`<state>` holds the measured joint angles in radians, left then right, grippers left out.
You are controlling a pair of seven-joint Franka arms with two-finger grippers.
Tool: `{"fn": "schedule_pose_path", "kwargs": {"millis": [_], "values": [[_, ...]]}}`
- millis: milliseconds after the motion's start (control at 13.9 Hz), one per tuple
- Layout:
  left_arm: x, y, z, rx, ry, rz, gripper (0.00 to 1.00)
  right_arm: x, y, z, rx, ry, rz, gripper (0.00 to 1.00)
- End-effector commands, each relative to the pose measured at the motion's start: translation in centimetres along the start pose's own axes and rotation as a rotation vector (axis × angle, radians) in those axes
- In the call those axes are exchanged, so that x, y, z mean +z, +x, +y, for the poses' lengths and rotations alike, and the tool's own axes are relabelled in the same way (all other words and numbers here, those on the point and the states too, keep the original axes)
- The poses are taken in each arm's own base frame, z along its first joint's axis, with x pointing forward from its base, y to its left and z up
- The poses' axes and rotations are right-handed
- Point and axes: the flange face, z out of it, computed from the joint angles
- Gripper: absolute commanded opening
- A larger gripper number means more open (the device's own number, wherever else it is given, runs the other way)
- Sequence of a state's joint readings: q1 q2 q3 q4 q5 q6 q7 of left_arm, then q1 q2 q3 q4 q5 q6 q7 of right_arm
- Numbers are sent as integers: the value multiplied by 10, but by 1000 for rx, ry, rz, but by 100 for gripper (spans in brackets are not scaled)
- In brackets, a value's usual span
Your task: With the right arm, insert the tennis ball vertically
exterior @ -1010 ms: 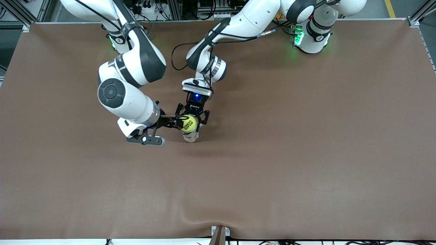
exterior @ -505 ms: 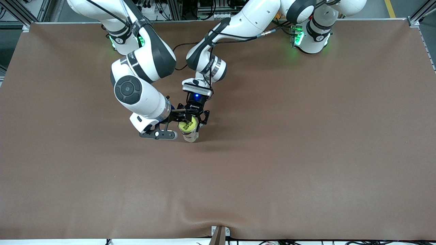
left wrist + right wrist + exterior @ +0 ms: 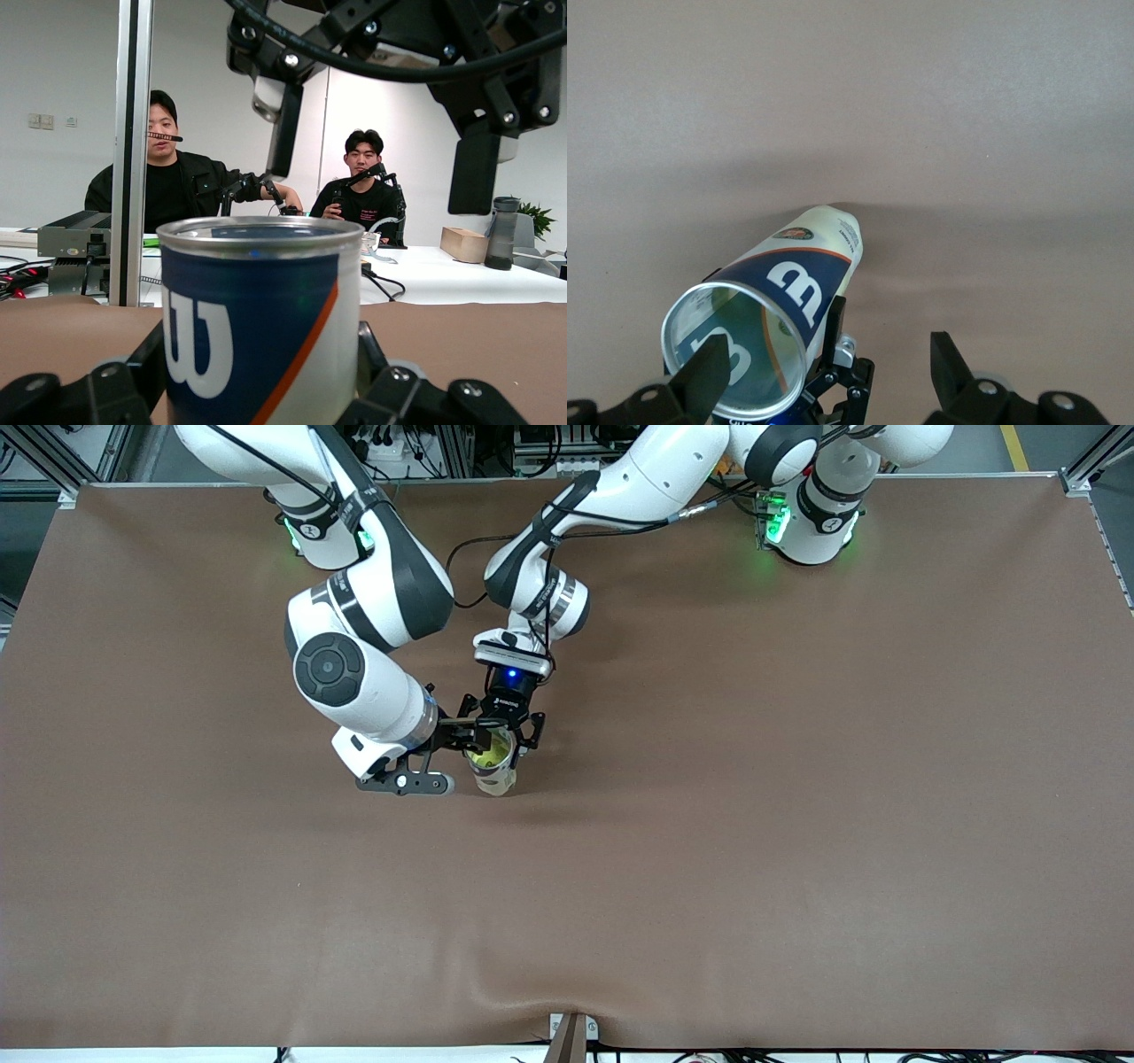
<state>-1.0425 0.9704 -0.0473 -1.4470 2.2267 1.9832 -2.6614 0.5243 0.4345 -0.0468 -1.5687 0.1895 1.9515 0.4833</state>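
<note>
A blue and white tennis ball can stands upright on the brown table, open end up. My left gripper is shut on the can's wall; in the left wrist view the can fills the space between its fingers. The yellow-green tennis ball sits down inside the can's mouth. My right gripper hangs open just over the rim with nothing between its fingers. Its two fingers show above the can in the left wrist view. The right wrist view looks down into the can, with one right finger over its mouth and the other off to the side.
Brown cloth covers the whole table. A small clamp sits at the table edge nearest the front camera. An aluminium post and two seated people show past the table's edge in the left wrist view.
The ball was resting in the can's mouth; it now lies down inside the can. The right arm swung toward the can, then eased back slightly. The left gripper has stayed put.
</note>
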Motion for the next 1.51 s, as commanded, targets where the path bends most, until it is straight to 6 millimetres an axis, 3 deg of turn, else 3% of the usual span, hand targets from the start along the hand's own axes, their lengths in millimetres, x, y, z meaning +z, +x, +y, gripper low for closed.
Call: {"fn": "schedule_pose_path", "kwargs": {"millis": [0, 144, 288, 649, 1154, 1442], "values": [[7, -2, 8, -9, -31, 35, 85, -6, 1, 3, -9, -5, 11, 100], [8, -1, 9, -8, -33, 35, 79, -15, 4, 9, 7, 1, 22, 100], [8, -1, 9, -8, -33, 35, 78, -41, 13, 31, 46, 22, 52, 100], [8, -1, 9, -8, -32, 34, 79, -105, 29, 123, 158, 6, 70, 100], [8, 0, 9, -11, -30, 35, 79, -178, 12, 214, 81, -72, 98, 100], [8, 0, 9, -11, -30, 35, 79, -215, -16, 258, 72, -64, 113, 100]]}}
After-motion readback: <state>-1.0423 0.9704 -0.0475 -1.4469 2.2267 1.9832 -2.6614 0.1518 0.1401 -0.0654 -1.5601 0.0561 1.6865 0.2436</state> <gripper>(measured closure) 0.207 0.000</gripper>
